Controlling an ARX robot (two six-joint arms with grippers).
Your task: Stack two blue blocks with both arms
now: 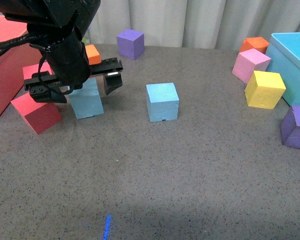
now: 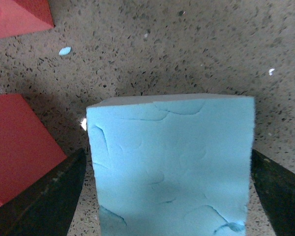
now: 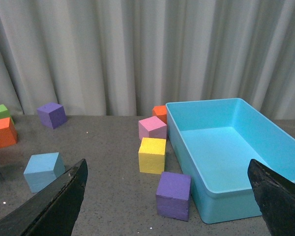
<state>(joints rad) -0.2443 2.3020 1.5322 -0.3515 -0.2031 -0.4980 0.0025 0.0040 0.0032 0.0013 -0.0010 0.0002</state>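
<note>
Left gripper (image 1: 79, 92): jaws spread either side of the left blue block (image 1: 87, 100), which sits on the desk (image 1: 155, 175). Cannot confirm firm contact. Second blue block (image 1: 162, 102) stands free, apart to its right. Right gripper (image 3: 166, 167): jaws spread, empty, held aloft.

Risks: the red cube (image 1: 36, 112) lies just beside the outer finger (image 1: 42, 92), so closing or lifting may drag it. An off-centre pinch could twist the block and skew the stack.

Views: only the left wrist shows the narrow margin at each finger. The front and right wrist show the spacing of the two blocks. The right wrist looks into the turquoise bin (image 3: 206, 103).
</note>
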